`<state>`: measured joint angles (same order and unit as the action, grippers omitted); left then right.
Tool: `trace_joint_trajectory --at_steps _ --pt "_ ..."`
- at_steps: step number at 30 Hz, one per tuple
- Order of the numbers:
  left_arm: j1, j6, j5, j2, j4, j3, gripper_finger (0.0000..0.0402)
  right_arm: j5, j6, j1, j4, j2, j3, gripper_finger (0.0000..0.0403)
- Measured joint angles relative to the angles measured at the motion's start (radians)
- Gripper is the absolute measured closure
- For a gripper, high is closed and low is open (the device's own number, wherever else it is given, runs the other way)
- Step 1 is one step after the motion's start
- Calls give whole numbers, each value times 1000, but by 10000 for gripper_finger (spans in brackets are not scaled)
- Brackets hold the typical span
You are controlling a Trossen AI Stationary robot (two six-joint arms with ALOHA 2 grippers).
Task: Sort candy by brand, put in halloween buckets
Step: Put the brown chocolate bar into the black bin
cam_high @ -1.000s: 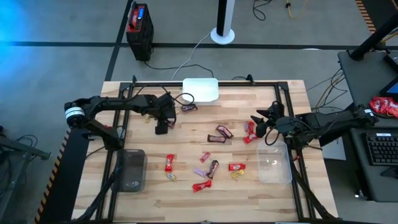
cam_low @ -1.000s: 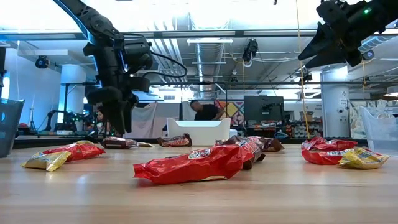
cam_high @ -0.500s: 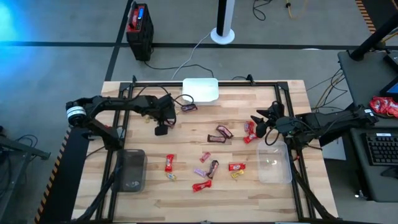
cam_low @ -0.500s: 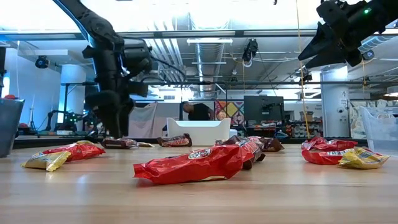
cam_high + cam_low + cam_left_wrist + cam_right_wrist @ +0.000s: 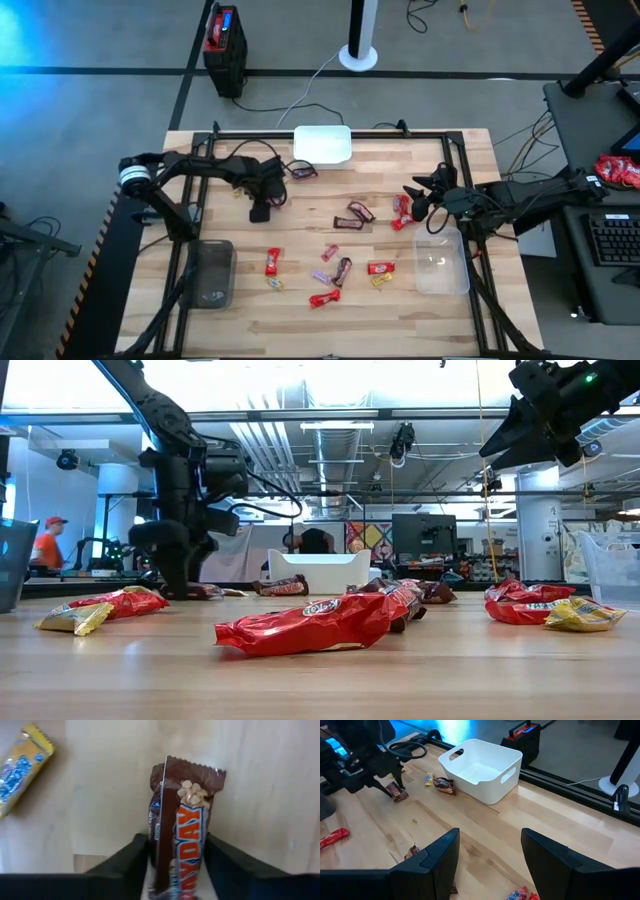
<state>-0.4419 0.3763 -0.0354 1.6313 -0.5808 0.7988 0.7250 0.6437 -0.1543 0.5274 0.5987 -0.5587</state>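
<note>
left gripper point(image 5: 176, 865) pinching a crinkly brown PayDay bar point(image 5: 184, 820) over the wood table point(image 5: 110, 795); right gripper point(image 5: 489, 851) spread wide

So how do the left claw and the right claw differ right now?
The left claw is down at the table, shut on a brown PayDay bar; the right claw is raised, open and empty. The left sits near the white bin; the right hangs beside the clear bin. Both have dark fingers.
</note>
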Motion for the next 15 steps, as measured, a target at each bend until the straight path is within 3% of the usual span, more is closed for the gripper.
trace_joint_trajectory --at_steps 5,8,15 --pt "0 -29 14 -49 15 -4 346 0 0 0 0 0 0 197" --pt "-1 -56 15 -86 14 -4 386 0 0 0 0 0 0 197" --pt "10 -139 -21 -144 -55 20 369 0 -7 0 0 0 0 197"
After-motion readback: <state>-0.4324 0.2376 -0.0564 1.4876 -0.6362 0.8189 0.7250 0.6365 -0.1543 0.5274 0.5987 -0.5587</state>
